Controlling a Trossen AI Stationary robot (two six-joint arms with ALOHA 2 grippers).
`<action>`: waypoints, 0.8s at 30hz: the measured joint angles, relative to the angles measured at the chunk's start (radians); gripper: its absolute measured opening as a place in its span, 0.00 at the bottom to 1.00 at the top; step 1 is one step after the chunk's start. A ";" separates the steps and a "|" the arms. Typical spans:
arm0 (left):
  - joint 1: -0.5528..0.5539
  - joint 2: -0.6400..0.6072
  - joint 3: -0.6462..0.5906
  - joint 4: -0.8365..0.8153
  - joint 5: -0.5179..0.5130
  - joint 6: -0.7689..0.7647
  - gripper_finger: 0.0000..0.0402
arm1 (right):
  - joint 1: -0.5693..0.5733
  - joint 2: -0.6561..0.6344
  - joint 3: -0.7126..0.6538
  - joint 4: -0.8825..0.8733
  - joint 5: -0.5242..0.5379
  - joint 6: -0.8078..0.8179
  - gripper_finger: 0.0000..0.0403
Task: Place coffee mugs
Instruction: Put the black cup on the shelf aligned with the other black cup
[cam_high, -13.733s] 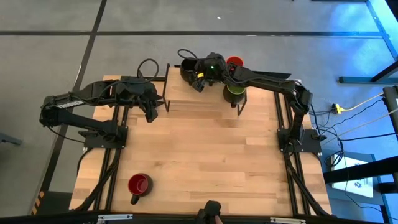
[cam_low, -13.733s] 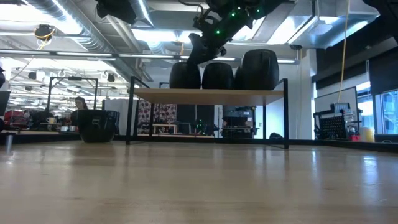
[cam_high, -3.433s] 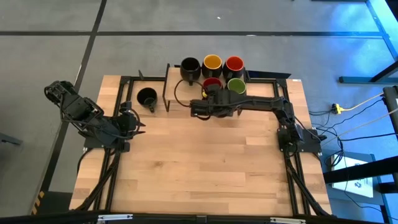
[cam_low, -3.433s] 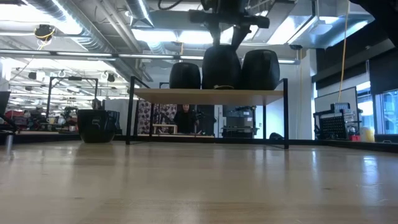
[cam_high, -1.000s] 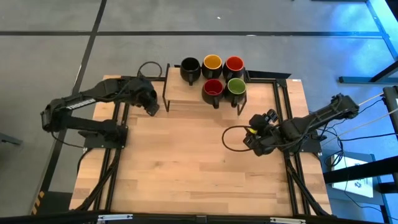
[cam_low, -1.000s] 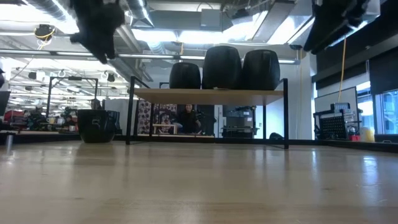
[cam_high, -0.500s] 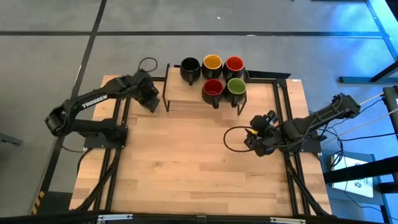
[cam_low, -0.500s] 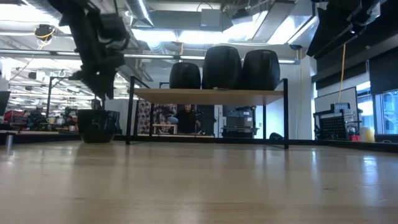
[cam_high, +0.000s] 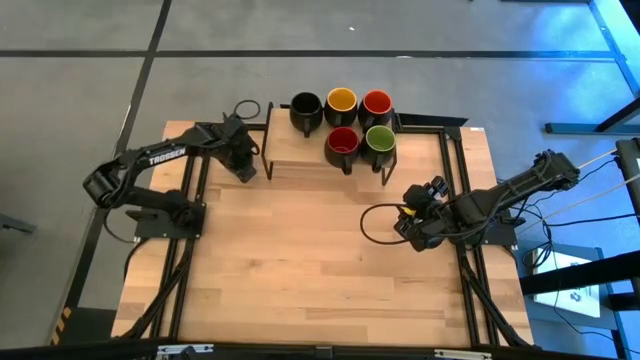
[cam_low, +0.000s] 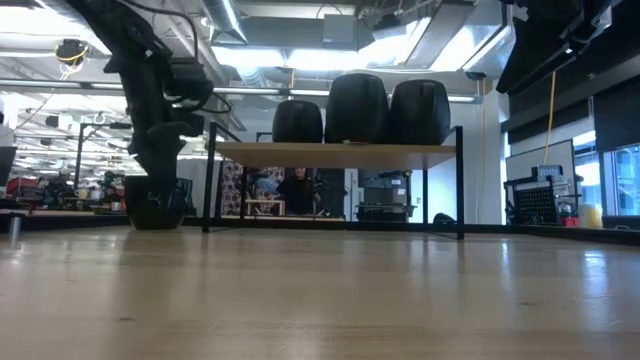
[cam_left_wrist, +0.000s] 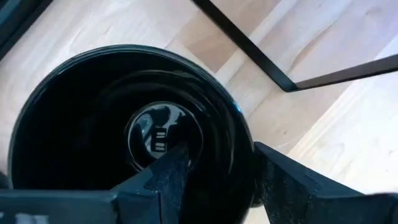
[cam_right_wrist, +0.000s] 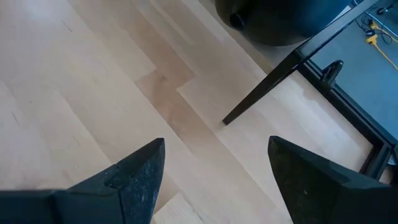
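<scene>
Five black-outside mugs stand on the raised wooden shelf (cam_high: 296, 152) at the far edge: a black-inside mug (cam_high: 305, 106), a yellow one (cam_high: 342, 100), a red one (cam_high: 376, 102), a second red one (cam_high: 342, 140) and a green one (cam_high: 379, 138). The sixth mug (cam_left_wrist: 118, 124), black inside, stands on the table left of the shelf (cam_low: 155, 205); from above my left gripper (cam_high: 243, 163) hides it. That gripper (cam_left_wrist: 217, 168) is open, one finger (cam_left_wrist: 165, 180) inside the mug and one (cam_left_wrist: 286, 186) outside its wall. My right gripper (cam_high: 410, 226) waits open near the right edge. My left gripper comes down from above over the mug's rim (cam_left_wrist: 239, 134), on the side toward the shelf. One finger is in the hollow, apart from the wall; the other is close beside the outer wall. Whether that one touches I cannot tell. The mug stands upright on the table.
The shelf's black metal legs (cam_left_wrist: 249, 50) stand right beside the left mug. Black frame rails (cam_high: 200, 170) run along the table's left and right sides. A shelf leg (cam_right_wrist: 261, 87) shows ahead of my right gripper (cam_right_wrist: 214, 180). A person sits in the room behind (cam_low: 298, 190).
My left gripper has come down over the black mug left of the shelf, ending with its fingers astride the rim. The mug has stayed where it was.
</scene>
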 joint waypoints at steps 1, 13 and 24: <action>0.000 0.004 -0.003 0.007 0.002 0.000 0.42 | 0.000 0.000 0.000 -0.005 0.000 0.000 0.68; -0.011 0.030 -0.059 0.027 0.003 0.115 0.06 | 0.000 0.001 0.000 -0.022 0.002 0.005 0.68; -0.072 -0.060 0.137 -0.238 -0.099 0.085 0.06 | 0.000 0.001 0.000 0.010 -0.093 0.007 0.68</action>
